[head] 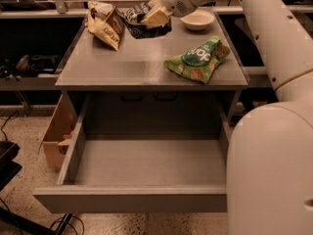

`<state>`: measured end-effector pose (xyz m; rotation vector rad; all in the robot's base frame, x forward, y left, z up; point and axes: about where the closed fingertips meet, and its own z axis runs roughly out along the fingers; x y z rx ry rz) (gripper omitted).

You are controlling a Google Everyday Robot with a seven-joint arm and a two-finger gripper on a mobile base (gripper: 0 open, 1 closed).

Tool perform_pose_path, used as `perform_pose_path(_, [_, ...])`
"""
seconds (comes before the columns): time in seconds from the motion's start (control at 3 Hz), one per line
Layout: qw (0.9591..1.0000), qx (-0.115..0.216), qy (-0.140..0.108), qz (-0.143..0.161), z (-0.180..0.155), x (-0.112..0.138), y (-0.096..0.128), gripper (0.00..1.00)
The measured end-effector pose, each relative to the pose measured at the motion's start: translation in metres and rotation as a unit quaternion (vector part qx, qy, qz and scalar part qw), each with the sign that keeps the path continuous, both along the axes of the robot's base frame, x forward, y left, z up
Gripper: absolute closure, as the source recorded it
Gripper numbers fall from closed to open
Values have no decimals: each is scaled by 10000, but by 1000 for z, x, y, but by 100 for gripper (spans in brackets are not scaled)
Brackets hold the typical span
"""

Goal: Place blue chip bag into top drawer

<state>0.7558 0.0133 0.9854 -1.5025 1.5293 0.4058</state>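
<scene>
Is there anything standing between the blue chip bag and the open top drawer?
Nothing visible. The end effector holds the blue chip bag above the back of the cabinet top; the top drawer is open below. The bag only has to pass the top's front edge.

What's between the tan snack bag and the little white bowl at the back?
In the camera view, the gripper is there, shut on the blue chip bag.

The arm (274, 28) was a thick, smooth cream-white tube with a thin yellowish seam and a few small dark dots. A big rounded shell (274, 170) filled the lower right. The blocky cream gripper (154, 16) was at the blue chip bag (139, 29), top centre.
</scene>
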Motion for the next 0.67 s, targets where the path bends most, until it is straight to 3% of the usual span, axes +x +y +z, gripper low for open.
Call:
perform_pose_path(0.33, [9977, -316, -204, 557, 22, -43, 10, 100])
perform_pose_path(0.67, [9900, -537, -539, 1185, 31, -69, 7, 100])
